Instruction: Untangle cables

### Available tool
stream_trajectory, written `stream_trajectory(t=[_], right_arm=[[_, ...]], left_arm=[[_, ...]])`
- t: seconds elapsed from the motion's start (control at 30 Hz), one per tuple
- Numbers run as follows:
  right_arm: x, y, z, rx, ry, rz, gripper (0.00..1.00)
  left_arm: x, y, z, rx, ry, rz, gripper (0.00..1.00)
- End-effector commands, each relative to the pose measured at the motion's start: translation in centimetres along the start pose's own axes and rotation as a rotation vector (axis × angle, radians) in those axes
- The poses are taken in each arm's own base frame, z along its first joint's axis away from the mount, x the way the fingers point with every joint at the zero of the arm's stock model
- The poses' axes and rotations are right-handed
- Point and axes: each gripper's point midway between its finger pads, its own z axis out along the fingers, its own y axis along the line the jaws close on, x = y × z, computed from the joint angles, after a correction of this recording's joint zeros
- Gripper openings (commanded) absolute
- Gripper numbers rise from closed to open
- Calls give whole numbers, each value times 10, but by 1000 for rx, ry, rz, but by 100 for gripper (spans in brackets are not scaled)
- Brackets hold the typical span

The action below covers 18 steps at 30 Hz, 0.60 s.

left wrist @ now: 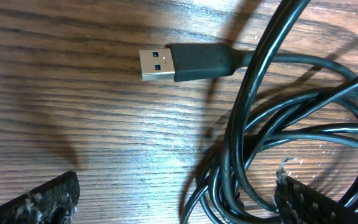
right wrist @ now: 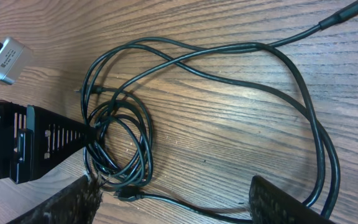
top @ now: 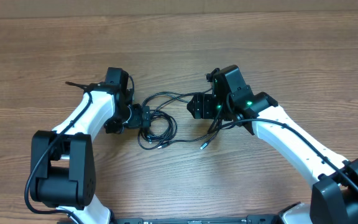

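Cables (left wrist: pixel 197 61) lie looped together mid-table (top: pixel 179 37); left gripper (left wrist: pixel 173 186) spread wide over them, right gripper (right wrist: pixel 174 186) also apart, neither holding anything; nothing looks separated yet, so all the untangling remains

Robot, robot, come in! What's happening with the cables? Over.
Left gripper open, right gripper open, nothing clamped. Cables in a looped tangle on the table between them. One USB plug lies free. Over.
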Motion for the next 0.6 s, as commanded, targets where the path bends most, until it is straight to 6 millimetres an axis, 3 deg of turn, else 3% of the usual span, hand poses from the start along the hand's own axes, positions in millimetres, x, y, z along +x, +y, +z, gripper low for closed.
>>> stream_trajectory(t=[0.0, 0.57], right_arm=[[-8, 1, -4, 4, -27, 3, 75], [-7, 0, -4, 6, -23, 3, 77]], left_arm=[[2, -1, 1, 0, 5, -10, 100], [2, -1, 1, 0, 5, -10, 100]])
